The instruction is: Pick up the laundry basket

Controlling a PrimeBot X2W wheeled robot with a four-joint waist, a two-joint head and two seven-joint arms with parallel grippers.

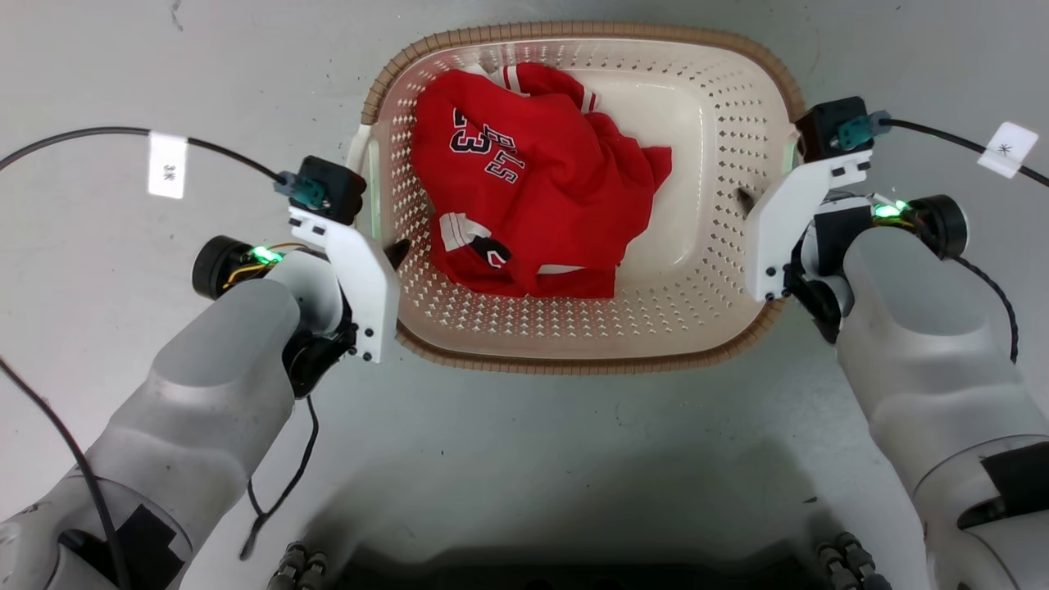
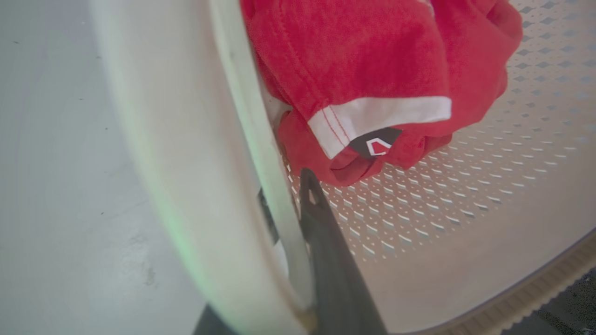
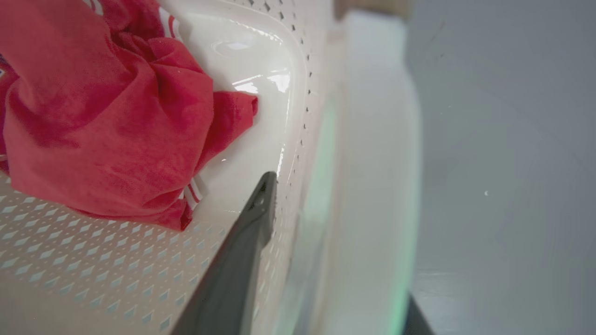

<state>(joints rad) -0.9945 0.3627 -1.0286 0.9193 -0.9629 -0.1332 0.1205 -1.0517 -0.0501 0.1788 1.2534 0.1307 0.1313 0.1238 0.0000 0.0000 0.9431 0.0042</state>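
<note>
**Operator:** Where does the task's thing sit?

**Manual:** Look to the grey floor (image 1: pixel 164 65). The laundry basket (image 1: pixel 574 344) sits on it, centred ahead of the robot between both arms; a crumpled red jersey (image 1: pixel 524 172) lies inside, toward the basket's left side.

**Operator:** And each tool?

**Manual:** The left tool (image 1: pixel 385 246) straddles the left handle (image 2: pixel 186 139); its inner finger (image 2: pixel 326 251) lies against the perforated wall and its outer finger sits outside, so you may read it as pinching the basket. The right tool (image 1: pixel 766 201) straddles the right handle (image 3: pixel 372 139) likewise; its inner finger (image 3: pixel 233 274) sits inside, just beside the wall; you cannot tell whether it presses.
</note>
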